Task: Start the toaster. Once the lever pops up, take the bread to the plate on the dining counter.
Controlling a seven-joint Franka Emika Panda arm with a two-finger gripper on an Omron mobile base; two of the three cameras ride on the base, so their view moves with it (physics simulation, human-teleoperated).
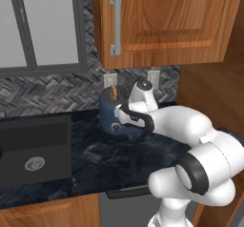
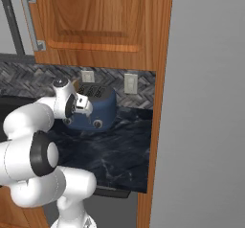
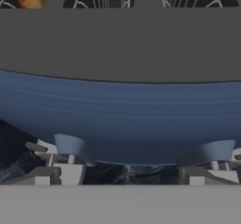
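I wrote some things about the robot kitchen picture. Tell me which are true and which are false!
1. The squat dark-blue rounded toaster stands on the black marbled worktop. True.
2. A golden-brown bread slice sticks up from one of the toaster's slots. True.
3. The robot's claw is squeezed shut on the bread. False: the claw is open, close in front of the toaster's blue body, and holds nothing.
4. The toaster sits inside the dark sink. False: it stands on the worktop to the right of the sink.
5. A wooden cabinet hangs above the toaster. True.
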